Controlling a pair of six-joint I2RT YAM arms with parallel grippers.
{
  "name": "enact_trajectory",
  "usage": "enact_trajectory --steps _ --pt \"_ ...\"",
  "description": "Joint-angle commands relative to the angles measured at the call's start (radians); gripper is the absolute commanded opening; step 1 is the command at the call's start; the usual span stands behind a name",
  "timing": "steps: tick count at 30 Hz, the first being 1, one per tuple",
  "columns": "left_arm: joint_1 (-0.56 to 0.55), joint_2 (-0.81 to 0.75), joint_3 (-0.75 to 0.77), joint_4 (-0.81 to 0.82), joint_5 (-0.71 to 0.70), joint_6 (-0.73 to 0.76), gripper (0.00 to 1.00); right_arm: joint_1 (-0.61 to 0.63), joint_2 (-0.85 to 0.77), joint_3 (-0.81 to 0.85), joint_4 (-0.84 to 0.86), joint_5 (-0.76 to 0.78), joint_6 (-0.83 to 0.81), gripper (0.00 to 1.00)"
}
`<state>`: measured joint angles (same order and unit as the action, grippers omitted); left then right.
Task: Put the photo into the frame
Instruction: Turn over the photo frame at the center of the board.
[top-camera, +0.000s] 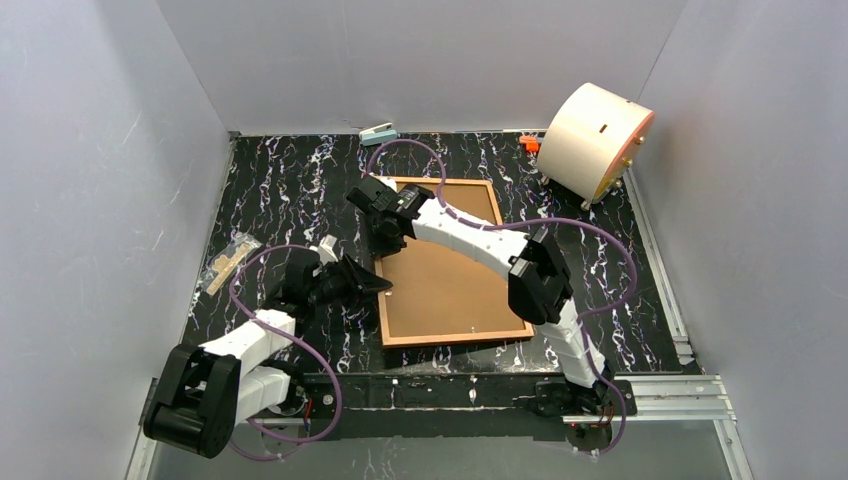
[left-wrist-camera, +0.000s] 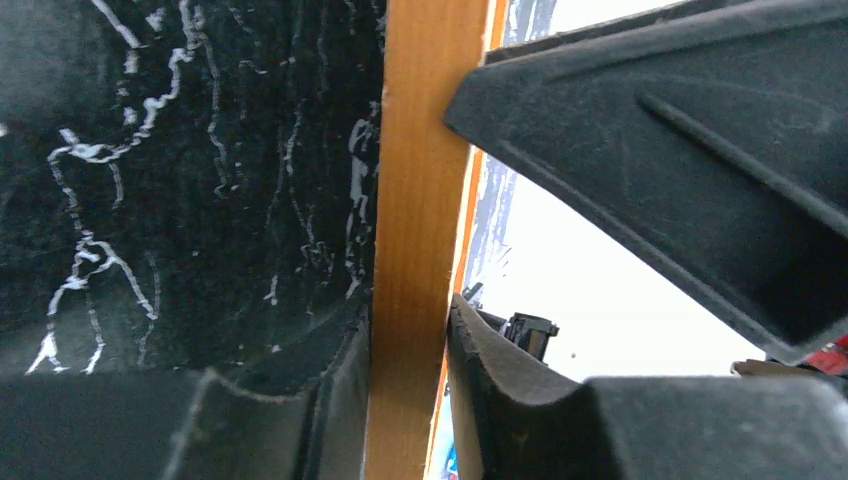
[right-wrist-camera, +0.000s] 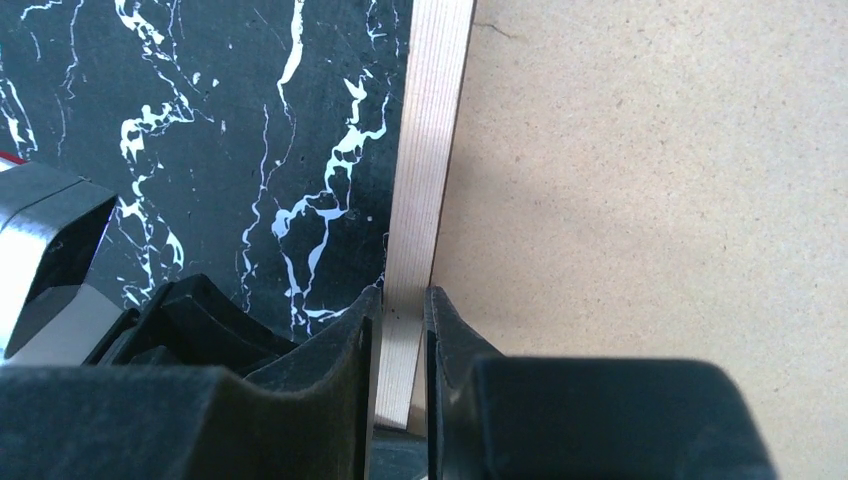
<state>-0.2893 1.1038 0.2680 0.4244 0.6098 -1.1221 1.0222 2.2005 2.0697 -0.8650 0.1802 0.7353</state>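
Observation:
The orange-brown wooden frame (top-camera: 455, 340) is held back side up over the black marble table, with the plain brown backing board (top-camera: 450, 285) inside it. My left gripper (top-camera: 383, 286) is shut on the frame's left rail; in the left wrist view the rail (left-wrist-camera: 415, 200) sits tight between the fingers (left-wrist-camera: 500, 370). My right gripper (top-camera: 385, 238) is shut on the same rail farther back. In the right wrist view the pale rail (right-wrist-camera: 430, 180) is clamped beside the backing board (right-wrist-camera: 650, 200). The photo is not in view.
A white round drum (top-camera: 595, 140) stands at the back right, with a small orange piece (top-camera: 529, 144) beside it. A small grey-green item (top-camera: 378, 133) lies at the back wall. A clear bag of wooden pieces (top-camera: 228, 262) lies at the left.

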Motion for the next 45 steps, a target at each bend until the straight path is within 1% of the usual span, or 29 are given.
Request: enact_trajectory --steps 1,2,3,6,7,8,11,14,17,19,22,27,29,33,37,40,45 --pt "-0.002 -0.012 -0.004 0.086 0.059 -0.037 0.20 0.004 -0.095 0.016 0.081 -0.017 0.022 0.01" --pt "-0.001 -0.013 -0.003 0.089 0.058 -0.039 0.16 0.005 -0.097 0.018 0.078 -0.010 0.022 0.01" --pt "-0.001 -0.016 0.001 0.088 0.057 -0.038 0.13 0.004 -0.101 0.020 0.076 -0.004 0.022 0.05" --pt "-0.001 -0.027 0.021 0.071 0.055 -0.032 0.05 0.002 -0.118 0.020 0.062 0.030 0.024 0.29" --pt "-0.001 -0.032 0.036 0.042 0.054 -0.019 0.03 0.000 -0.128 0.018 0.060 0.045 0.023 0.37" --pt "-0.001 -0.035 0.055 0.000 0.045 0.001 0.01 -0.001 -0.139 0.016 0.060 0.058 0.017 0.43" --pt "-0.001 -0.046 0.150 -0.219 0.000 0.120 0.00 -0.005 -0.178 0.009 0.075 0.123 -0.019 0.54" --pt "0.000 -0.047 0.270 -0.464 -0.063 0.277 0.00 -0.008 -0.231 -0.012 0.115 0.174 -0.070 0.63" --pt "0.001 -0.040 0.392 -0.662 -0.132 0.399 0.00 -0.014 -0.273 -0.013 0.128 0.210 -0.104 0.70" --pt "0.001 -0.030 0.479 -0.776 -0.181 0.466 0.00 -0.019 -0.290 -0.005 0.118 0.226 -0.119 0.71" --pt "0.001 0.000 0.629 -0.929 -0.258 0.562 0.00 -0.035 -0.316 0.004 0.089 0.239 -0.112 0.70" --pt "0.000 0.060 0.849 -1.094 -0.377 0.722 0.00 -0.075 -0.384 -0.054 0.108 0.210 -0.088 0.70" --pt "0.000 0.085 0.931 -1.138 -0.414 0.771 0.00 -0.100 -0.420 -0.102 0.149 0.178 -0.065 0.69" --pt "0.001 0.148 1.084 -1.195 -0.481 0.832 0.00 -0.170 -0.477 -0.188 0.211 0.057 -0.017 0.65" --pt "0.001 0.199 1.206 -1.234 -0.504 0.875 0.00 -0.217 -0.497 -0.199 0.219 -0.031 0.007 0.66" --pt "0.001 0.234 1.303 -1.265 -0.524 0.908 0.00 -0.228 -0.512 -0.203 0.236 -0.076 -0.005 0.66" --pt "0.000 0.270 1.433 -1.295 -0.555 0.980 0.00 -0.234 -0.530 -0.222 0.266 -0.123 -0.004 0.69"
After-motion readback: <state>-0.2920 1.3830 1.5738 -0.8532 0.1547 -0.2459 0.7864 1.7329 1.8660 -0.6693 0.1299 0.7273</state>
